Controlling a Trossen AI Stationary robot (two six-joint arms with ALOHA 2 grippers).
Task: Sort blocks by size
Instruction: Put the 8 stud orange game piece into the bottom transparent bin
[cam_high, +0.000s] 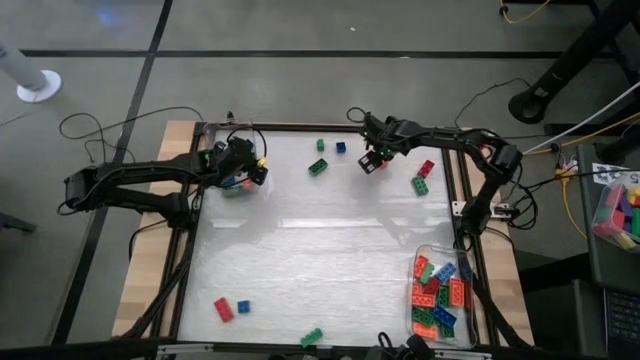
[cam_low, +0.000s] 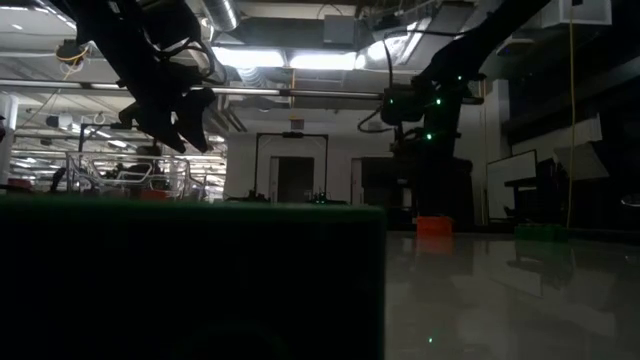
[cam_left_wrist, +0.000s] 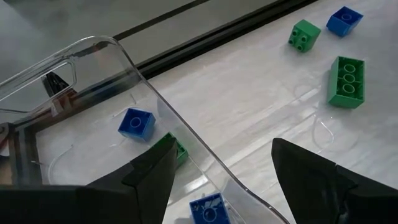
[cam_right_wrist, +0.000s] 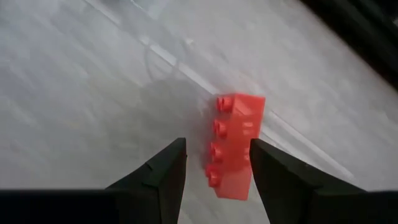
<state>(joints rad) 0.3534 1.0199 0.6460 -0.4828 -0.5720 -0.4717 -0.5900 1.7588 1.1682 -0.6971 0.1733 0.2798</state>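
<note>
Right wrist view: right end effector (cam_right_wrist: 214, 168) is open above unmarked red block (cam_right_wrist: 235, 144) (no lettering).

A clear tray (cam_high: 444, 296) in the worktop's (cam_high: 320, 250) near right corner holds a heap of blocks (cam_high: 436, 297). A second clear tray (cam_left_wrist: 124, 62) sits at the far left edge with small blocks (cam_left_wrist: 136, 122) in it, under the left gripper (cam_high: 243, 170). Three blocks (cam_high: 318, 166) lie near the middle of the far edge, two (cam_high: 423, 176) towards the far right, three (cam_high: 231, 308) along the near edge. The right gripper (cam_high: 372, 162) is open above a long block (cam_right_wrist: 234, 144) on the worktop.
</note>
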